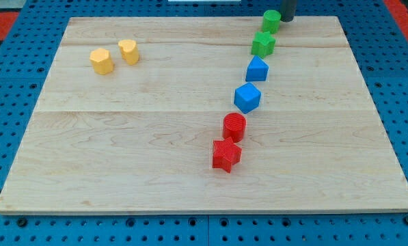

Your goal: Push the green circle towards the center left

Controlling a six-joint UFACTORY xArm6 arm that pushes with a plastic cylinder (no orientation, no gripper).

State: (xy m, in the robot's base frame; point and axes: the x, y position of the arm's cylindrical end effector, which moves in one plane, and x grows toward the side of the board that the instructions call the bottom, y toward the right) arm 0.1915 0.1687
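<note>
- And here we are at the view's top edge of the wooden worktop (pixel 156 164), with our tip (pixel 286 19) planted just to the view's right of the green circle (pixel 270 20), right beside it, though we cannot tell whether they are touching.
- No gripper on this arm: we end in a plain dark rod, so there is nothing to open or close and nothing held.
- The green circle sits at the far top of the board, right of centre, immediately to the view's left of our tip.
- Just below and left of our tip, past the circle, comes the green star-like block (pixel 262 44).
- Further down from us the line carries on: a blue block (pixel 256 69) with a peaked top, then a blue cube, each a little more to the view's left.
- Well below our tip, the red cylinder (pixel 234 126) and, touching it or nearly so, the red star (pixel 225 154).
- Far across to the view's left of our tip, two yellow blocks side by side: a yellow hexagonal block (pixel 102 61) and a yellow heart-like block (pixel 128 51).
- Around the worktop, a blue pegboard (pixel 395 82) shows at the margins.
</note>
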